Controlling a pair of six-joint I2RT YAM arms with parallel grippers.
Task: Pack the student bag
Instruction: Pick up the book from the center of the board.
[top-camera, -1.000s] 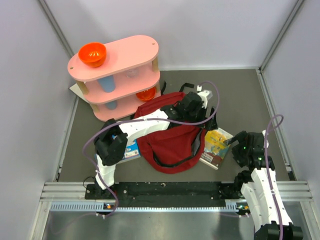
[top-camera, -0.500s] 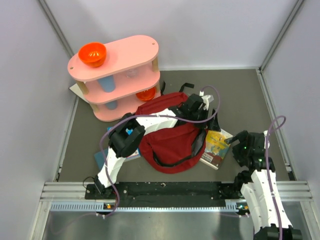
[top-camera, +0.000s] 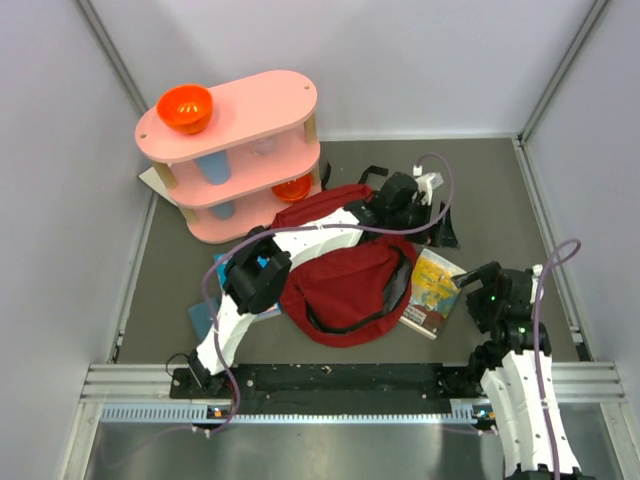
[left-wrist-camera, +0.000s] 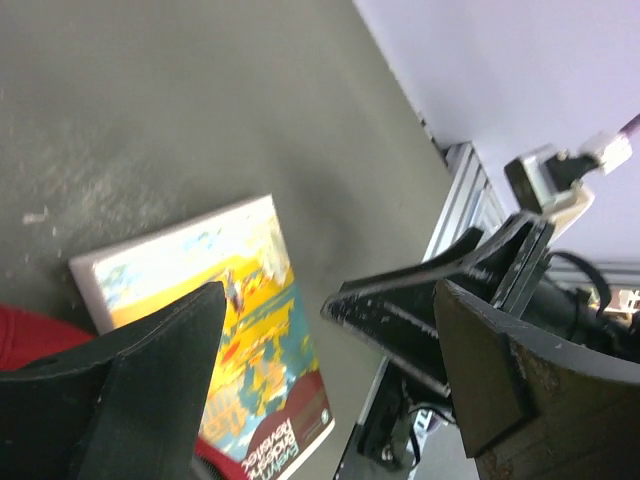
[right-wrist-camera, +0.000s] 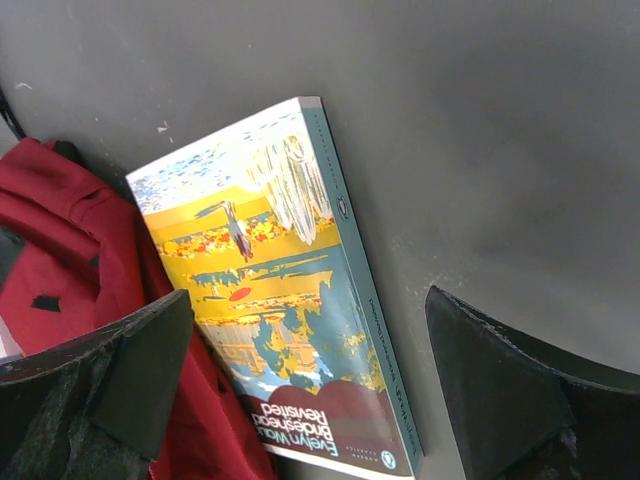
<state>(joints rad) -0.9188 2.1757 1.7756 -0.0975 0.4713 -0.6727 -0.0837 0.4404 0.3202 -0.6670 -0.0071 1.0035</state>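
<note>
The student bag (top-camera: 340, 280) is a dark red backpack lying flat in the middle of the mat, its edge also showing in the right wrist view (right-wrist-camera: 70, 240). A book with a yellow and teal cover (top-camera: 435, 290) (right-wrist-camera: 280, 290) (left-wrist-camera: 230, 320) lies against the bag's right side. My left arm reaches across the bag, and its gripper (top-camera: 428, 222) (left-wrist-camera: 330, 380) hangs open and empty above the mat behind the book. My right gripper (top-camera: 468, 285) (right-wrist-camera: 310, 390) is open over the near right end of the book, touching nothing.
A pink three-tier shelf (top-camera: 240, 150) stands at the back left with an orange bowl (top-camera: 185, 108) on top and cups underneath. A blue book (top-camera: 205, 315) lies left of the bag. Black straps (top-camera: 372, 173) trail behind the bag. Walls close in both sides.
My left arm has swung right across the bag, carrying its open gripper past the bag's upper right corner. The right arm has barely moved, and the book has not shifted.
</note>
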